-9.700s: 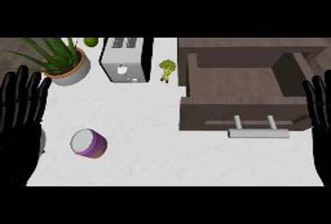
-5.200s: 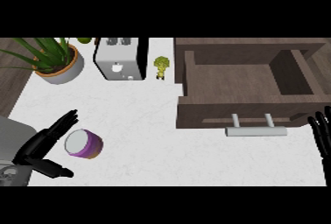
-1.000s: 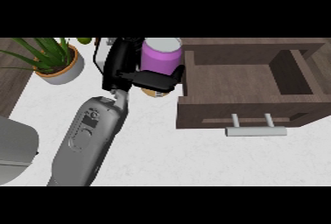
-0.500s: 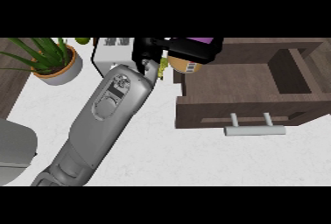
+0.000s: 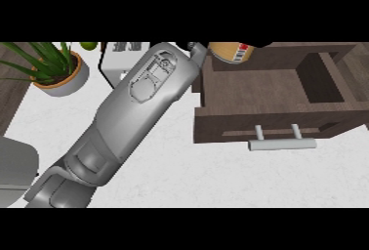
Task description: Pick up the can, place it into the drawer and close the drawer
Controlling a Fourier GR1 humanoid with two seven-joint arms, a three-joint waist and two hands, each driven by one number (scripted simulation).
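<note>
Can over the open drawer's back-left corner

The left arm [image 5: 137,112] reaches across the counter [image 5: 187,176]; the can [image 5: 232,52] shows above the drawer [image 5: 267,93], but the hand's grip cannot be told.

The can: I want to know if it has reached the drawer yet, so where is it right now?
In the head view the can is at the top edge, over the open drawer's back left corner, at the end of the left forearm.

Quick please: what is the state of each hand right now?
Left hand: almost out of view at the top edge; the can hangs over the open drawer, but the fingers cannot be told.
Right hand: not visible.
</note>
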